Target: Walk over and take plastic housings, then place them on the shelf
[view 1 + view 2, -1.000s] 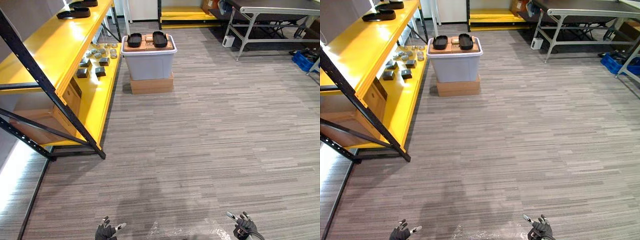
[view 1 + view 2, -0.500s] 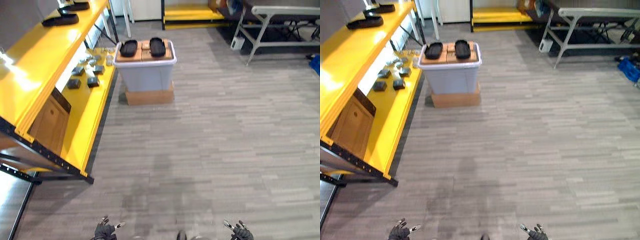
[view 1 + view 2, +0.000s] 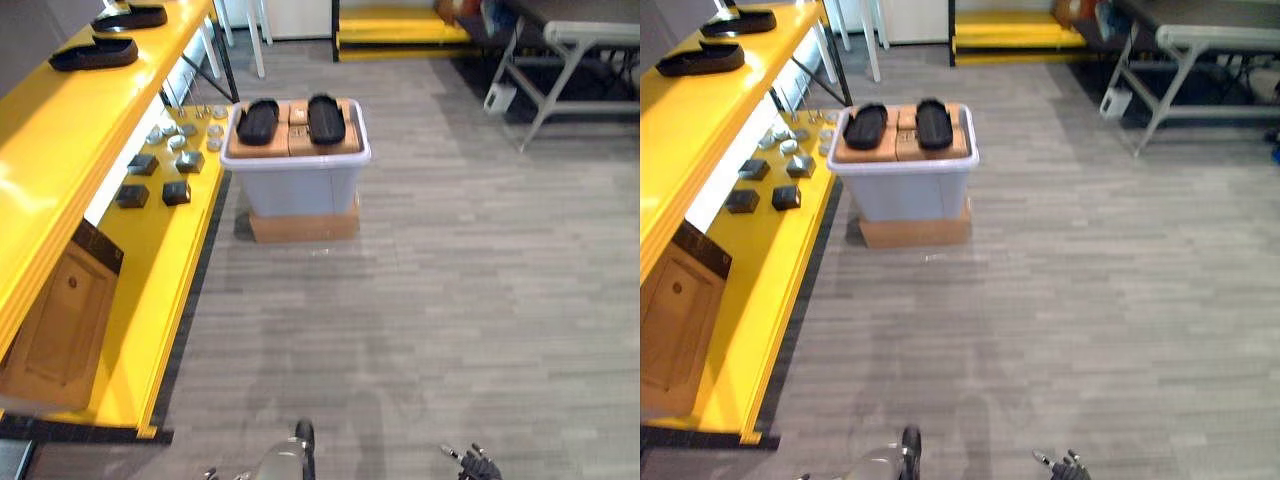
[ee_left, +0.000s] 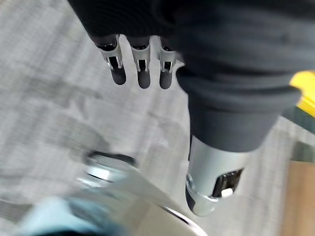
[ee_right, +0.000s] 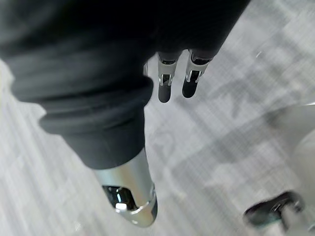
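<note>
Silver-fingered left hand hanging tilted, right hand seemingly alike

Light: bright, even, from overhead | Glare: pale sheen along the yellow shelf top board | Shadows: soft, dark patch beside the grey tote, faint smudge on the floor

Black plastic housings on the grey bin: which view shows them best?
Left eye view: both black oval plastic housings lie whole, nearly centred, atop the grey bin. Right eye view shows them likewise, further left. Wrist views face the floor.
</note>
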Available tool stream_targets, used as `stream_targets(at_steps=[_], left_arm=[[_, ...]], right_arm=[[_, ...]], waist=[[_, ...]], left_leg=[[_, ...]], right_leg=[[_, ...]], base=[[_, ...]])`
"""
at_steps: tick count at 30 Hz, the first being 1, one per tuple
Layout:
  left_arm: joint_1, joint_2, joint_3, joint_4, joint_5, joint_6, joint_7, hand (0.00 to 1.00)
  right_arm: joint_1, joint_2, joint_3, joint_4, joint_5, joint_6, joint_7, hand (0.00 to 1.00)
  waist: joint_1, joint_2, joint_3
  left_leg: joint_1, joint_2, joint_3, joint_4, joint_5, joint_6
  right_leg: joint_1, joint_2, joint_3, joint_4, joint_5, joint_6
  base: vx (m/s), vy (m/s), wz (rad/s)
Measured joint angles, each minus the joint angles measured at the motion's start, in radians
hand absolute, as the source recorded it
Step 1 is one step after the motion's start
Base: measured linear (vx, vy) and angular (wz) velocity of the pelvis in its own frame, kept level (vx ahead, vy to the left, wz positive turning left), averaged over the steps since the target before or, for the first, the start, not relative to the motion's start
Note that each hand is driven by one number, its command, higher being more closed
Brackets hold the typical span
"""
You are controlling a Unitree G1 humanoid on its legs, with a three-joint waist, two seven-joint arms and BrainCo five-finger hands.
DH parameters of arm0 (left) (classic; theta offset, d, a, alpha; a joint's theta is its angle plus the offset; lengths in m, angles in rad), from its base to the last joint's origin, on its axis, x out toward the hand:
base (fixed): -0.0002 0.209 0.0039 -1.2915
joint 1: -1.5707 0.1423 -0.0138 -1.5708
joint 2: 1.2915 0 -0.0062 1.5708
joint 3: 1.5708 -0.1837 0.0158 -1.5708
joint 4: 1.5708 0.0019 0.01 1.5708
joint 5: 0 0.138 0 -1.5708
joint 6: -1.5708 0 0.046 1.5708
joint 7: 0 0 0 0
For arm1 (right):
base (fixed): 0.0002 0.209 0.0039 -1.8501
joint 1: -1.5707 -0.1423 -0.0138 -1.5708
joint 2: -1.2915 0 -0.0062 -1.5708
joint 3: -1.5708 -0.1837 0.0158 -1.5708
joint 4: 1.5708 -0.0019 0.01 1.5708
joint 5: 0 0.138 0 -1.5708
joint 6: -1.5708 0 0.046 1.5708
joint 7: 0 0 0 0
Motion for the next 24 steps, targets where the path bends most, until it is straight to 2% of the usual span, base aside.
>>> stream_targets(at_steps=[1,2,3,4,5,6,7,8,9,10,11,12,13,14,15,16,17,18,19,21,22,23,24], left_arm=[[-0.009,-0.005,-0.003,-0.002,-0.001,0.000,0.000,0.00],[-0.026,-0.005,-0.019,-0.001,-0.002,-0.001,0.000,0.00],[-0.031,-0.004,-0.020,0.000,-0.002,-0.001,0.000,0.00],[-0.043,-0.006,-0.021,0.001,-0.002,-0.001,0.000,0.00],[-0.052,-0.006,-0.023,0.002,-0.002,-0.001,0.001,0.00],[-0.069,-0.004,-0.025,0.003,-0.001,-0.003,0.001,0.00],[-0.078,-0.002,-0.020,0.008,-0.001,-0.004,0.001,0.00],[-0.088,-0.018,-0.010,0.022,-0.002,-0.003,0.001,0.00],[-0.083,-0.050,0.037,0.033,-0.012,-0.003,0.001,0.00],[-0.079,-0.063,0.063,0.039,-0.023,-0.003,0.002,0.00],[-0.076,-0.075,0.087,0.043,-0.033,-0.003,0.002,0.00],[-0.071,-0.096,0.137,0.040,-0.062,-0.003,0.002,0.00],[-0.059,-0.111,0.172,0.035,-0.088,-0.003,0.001,0.00],[-0.051,-0.114,0.178,0.034,-0.101,-0.002,-0.002,0.00],[-0.043,-0.114,0.199,0.010,-0.141,-0.003,-0.004,0.00],[-0.043,-0.108,0.199,0.003,-0.142,-0.003,-0.004,0.00],[-0.042,-0.106,0.199,0.000,-0.145,-0.004,-0.004,0.00],[-0.040,-0.106,0.200,-0.003,-0.150,-0.004,-0.005,0.00],[-0.035,-0.099,0.199,-0.007,-0.157,-0.006,-0.005,0.00],[-0.029,-0.095,0.198,-0.006,-0.156,-0.007,-0.004,0.00],[-0.017,-0.094,0.193,-0.007,-0.155,-0.007,-0.004,0.00],[0.007,-0.097,0.161,-0.005,-0.155,-0.007,-0.005,0.00],[0.019,-0.096,0.156,0.000,-0.157,-0.006,-0.005,0.00]], right_arm=[[0.002,0.004,0.000,-0.005,0.000,-0.001,0.001,0.00],[0.004,0.005,0.003,-0.003,0.000,0.000,0.001,0.00],[0.006,0.005,0.004,-0.003,0.000,0.000,0.001,0.00],[0.012,0.005,0.004,-0.004,0.000,0.000,0.001,0.00],[0.019,0.005,0.008,-0.004,0.000,-0.001,0.001,0.00],[0.034,0.006,0.006,-0.005,0.000,0.000,0.000,0.00],[0.041,0.003,-0.002,-0.003,0.000,0.000,0.000,0.00],[0.049,-0.003,-0.024,0.001,0.000,0.002,-0.001,0.00],[0.052,0.007,-0.071,-0.001,0.001,0.002,0.000,0.00],[0.058,0.014,-0.094,-0.003,0.002,0.002,0.000,0.00],[0.066,0.022,-0.112,-0.006,0.004,0.002,0.001,0.00],[0.091,0.041,-0.130,-0.021,0.006,0.006,0.000,0.00],[0.119,0.055,-0.129,-0.039,0.006,0.007,0.001,0.00],[0.124,0.058,-0.127,-0.040,0.008,0.008,0.000,0.00],[0.134,0.059,-0.120,-0.038,0.030,0.008,-0.002,0.00],[0.135,0.058,-0.118,-0.036,0.042,0.008,-0.004,0.00],[0.135,0.053,-0.118,-0.035,0.042,0.008,-0.007,0.00],[0.131,0.050,-0.117,-0.031,0.042,0.008,-0.008,0.00],[0.119,0.039,-0.100,-0.030,0.042,0.009,-0.009,0.00],[0.098,0.041,-0.106,-0.031,0.043,0.010,-0.009,0.00],[0.092,0.038,-0.115,-0.042,0.043,0.008,-0.009,0.00],[0.087,0.027,-0.116,-0.049,0.043,0.008,-0.008,0.00],[0.083,0.029,-0.107,-0.049,0.043,0.008,-0.009,0.00]], waist=[[-0.021,0.014,-0.003],[-0.033,0.021,0.003],[-0.036,0.021,0.003],[-0.044,0.022,0.004],[-0.055,0.021,0.004],[-0.067,0.000,-0.003],[-0.069,-0.003,0.000],[-0.074,0.007,0.006],[-0.076,0.033,-0.003],[-0.074,0.045,-0.007],[-0.077,0.060,-0.008],[-0.080,0.082,-0.003],[-0.076,0.085,-0.004],[-0.069,0.087,-0.001],[-0.050,0.081,0.003],[-0.046,0.074,0.006],[-0.041,0.073,0.006],[-0.039,0.073,0.006],[-0.030,0.068,0.010],[-0.014,0.051,0.021],[-0.003,0.044,0.019],[0.000,0.058,0.011],[0.008,0.055,0.008]], left_leg=[[0.075,0.018,-0.028,-0.058,-0.011,-0.005],[0.148,0.041,-0.049,-0.101,-0.027,-0.016],[0.178,0.051,-0.053,-0.116,-0.036,-0.019],[0.233,0.075,-0.055,-0.138,-0.066,-0.028],[0.264,0.091,-0.058,-0.149,-0.088,-0.044],[0.309,0.090,-0.061,-0.180,-0.123,-0.067],[0.336,0.089,-0.066,-0.192,-0.138,-0.071],[0.367,0.102,-0.076,-0.187,-0.156,-0.076],[0.336,0.136,-0.057,-0.055,-0.153,-0.080],[0.305,0.159,-0.052,0.033,-0.150,-0.093],[0.277,0.186,-0.053,0.133,-0.136,-0.118],[0.200,0.244,-0.056,0.358,-0.046,-0.196],[0.116,0.297,-0.054,0.599,0.040,-0.250],[0.072,0.321,-0.037,0.724,0.037,-0.248],[-0.017,0.377,0.042,0.954,0.010,-0.238],[-0.063,0.389,0.086,1.009,-0.027,-0.210],[-0.105,0.390,0.125,1.006,-0.064,-0.189],[-0.132,0.388,0.153,0.982,-0.088,-0.185],[-0.185,0.360,0.202,0.824,-0.154,-0.197],[-0.199,0.278,0.223,0.544,-0.178,-0.204],[-0.192,0.192,0.202,0.243,-0.144,-0.173],[-0.189,0.137,0.142,0.051,0.035,-0.137],[-0.178,0.121,0.120,0.051,0.086,-0.074]], right_leg=[[-0.077,-0.004,-0.047,-0.021,-0.074,-0.023],[-0.143,0.008,-0.079,-0.128,-0.128,-0.024],[-0.174,0.016,-0.092,-0.194,-0.139,-0.021],[-0.228,0.045,-0.100,-0.381,-0.140,-0.019],[-0.252,0.072,-0.095,-0.579,-0.106,-0.009],[-0.280,0.082,-0.061,-0.885,-0.007,0.046],[-0.303,0.078,-0.028,-0.886,0.062,0.036],[-0.321,0.103,0.021,-0.804,0.122,0.006],[-0.326,0.146,0.062,-0.728,0.081,-0.070],[-0.307,0.165,0.050,-0.727,0.061,-0.099],[-0.275,0.184,0.034,-0.733,0.041,-0.112],[-0.195,0.226,0.009,-0.754,-0.003,-0.128],[-0.120,0.262,0.002,-0.777,-0.042,-0.147],[-0.079,0.279,0.007,-0.793,-0.056,-0.152],[0.018,0.309,0.021,-0.843,-0.076,-0.180],[0.071,0.310,0.029,-0.872,-0.090,-0.181],[0.115,0.308,0.039,-0.901,-0.100,-0.178],[0.141,0.305,0.043,-0.921,-0.105,-0.175],[0.203,0.290,0.056,-0.958,-0.104,-0.162],[0.248,0.254,0.075,-0.986,-0.110,-0.147],[0.275,0.225,0.082,-1.002,-0.127,-0.116],[0.301,0.225,0.096,-1.018,-0.150,-0.078],[0.321,0.222,0.110,-1.027,-0.158,-0.065]], base=[[0.77,-0.052,0.61],[0.77,-0.088,0.54],[0.77,-0.153,0.40],[0.66,-0.202,0.30],[0.82,-0.320,0.55],[0.71,-0.339,0.55],[0.77,-0.398,0.53],[0.90,-0.488,0.16],[0.88,-0.470,-0.01],[0.55,-0.305,-0.10],[0.54,-0.253,0.06],[0.64,-0.288,0.14],[0.75,-0.327,0.07],[0.57,-0.192,-0.21],[0.56,-0.117,-0.26],[0.65,-0.100,-0.23],[0.53,-0.057,-0.09],[0.52,-0.033,-0.20],[0.52,0.016,-0.30],[0.51,0.072,-0.37],[0.47,0.150,-0.36],[0.49,0.175,-0.43],[0.53,0.178,-0.10]])
